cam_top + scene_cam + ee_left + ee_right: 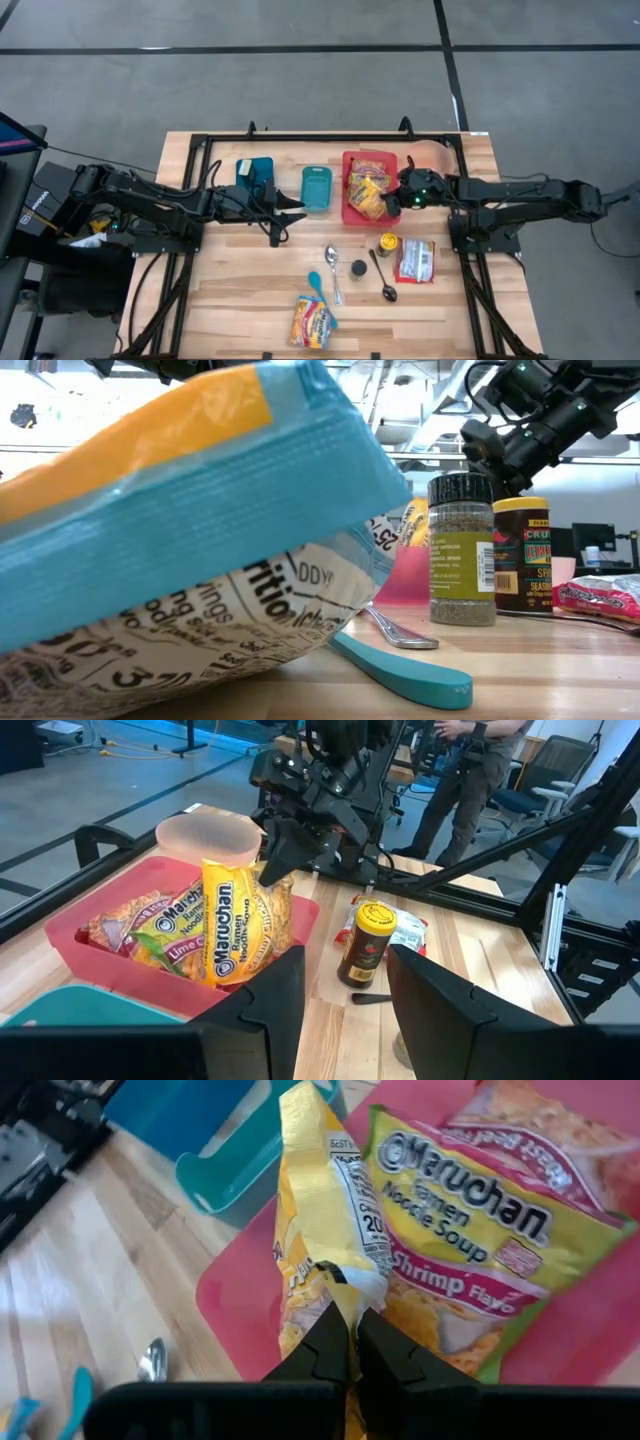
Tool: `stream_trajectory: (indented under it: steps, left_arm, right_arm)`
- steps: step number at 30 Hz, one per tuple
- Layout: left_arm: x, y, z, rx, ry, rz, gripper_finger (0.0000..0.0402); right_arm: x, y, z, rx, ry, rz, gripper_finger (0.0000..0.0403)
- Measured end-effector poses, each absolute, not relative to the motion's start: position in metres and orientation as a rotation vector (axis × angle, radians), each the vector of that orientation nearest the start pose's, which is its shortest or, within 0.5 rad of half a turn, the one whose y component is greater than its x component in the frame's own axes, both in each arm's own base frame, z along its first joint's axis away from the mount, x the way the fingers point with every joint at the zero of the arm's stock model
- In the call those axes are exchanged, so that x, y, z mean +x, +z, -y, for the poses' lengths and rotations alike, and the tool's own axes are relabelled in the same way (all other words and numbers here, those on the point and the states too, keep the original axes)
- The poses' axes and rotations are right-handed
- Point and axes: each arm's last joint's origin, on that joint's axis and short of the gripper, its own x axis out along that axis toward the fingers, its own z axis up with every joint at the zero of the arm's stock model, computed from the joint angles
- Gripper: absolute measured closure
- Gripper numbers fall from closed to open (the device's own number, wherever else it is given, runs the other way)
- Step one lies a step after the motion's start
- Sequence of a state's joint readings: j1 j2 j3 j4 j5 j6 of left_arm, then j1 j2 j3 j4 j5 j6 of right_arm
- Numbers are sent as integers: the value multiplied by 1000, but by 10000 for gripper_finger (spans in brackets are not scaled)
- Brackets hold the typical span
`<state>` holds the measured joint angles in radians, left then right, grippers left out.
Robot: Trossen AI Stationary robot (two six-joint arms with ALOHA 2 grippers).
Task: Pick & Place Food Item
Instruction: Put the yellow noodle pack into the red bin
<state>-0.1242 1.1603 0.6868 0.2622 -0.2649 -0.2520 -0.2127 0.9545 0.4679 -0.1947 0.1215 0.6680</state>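
A red bin (350,215) at the table's far right of centre holds several ramen packets. One yellow Maruchan packet (232,925) stands upright in it, with my right gripper (343,1342) shut on its upper end. A lime-green shrimp packet (470,1240) lies flat in the bin beside it. My left gripper (345,995) hovers open and empty left of the bin, above the table's middle (290,212), pointing toward the bin. My right gripper pinches the yellow packet's crimped upper edge (345,1285) between its two fingers. The fingers come slanting down from the table's right side. The packet stands upright below them, its lower end (225,975) down among the other packets in the bin.
Two teal containers (317,188) (256,172) stand left of the bin. Nearer lie a spice jar (387,243), a red packet (416,260), a small shaker (357,268), spoons (334,272) and a ramen packet (312,322). A person (470,770) stands beyond the table.
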Motion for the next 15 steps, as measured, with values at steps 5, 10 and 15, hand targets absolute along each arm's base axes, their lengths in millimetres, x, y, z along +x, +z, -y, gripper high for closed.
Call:
stream_trajectory:
  steps: [5, 10, 15]
  left_arm:
    - [253, 267, 24, -210, 165, -189, 262]
    - [253, 267, 24, -210, 167, -188, 262]
    - [253, 267, 24, -210, 167, -189, 262]
  right_arm:
    - [180, 203, 42, 617, -482, -525, 400]
    - [179, 203, 41, 618, -349, -570, 400]
    - [177, 197, 49, 575, -378, -627, 400]
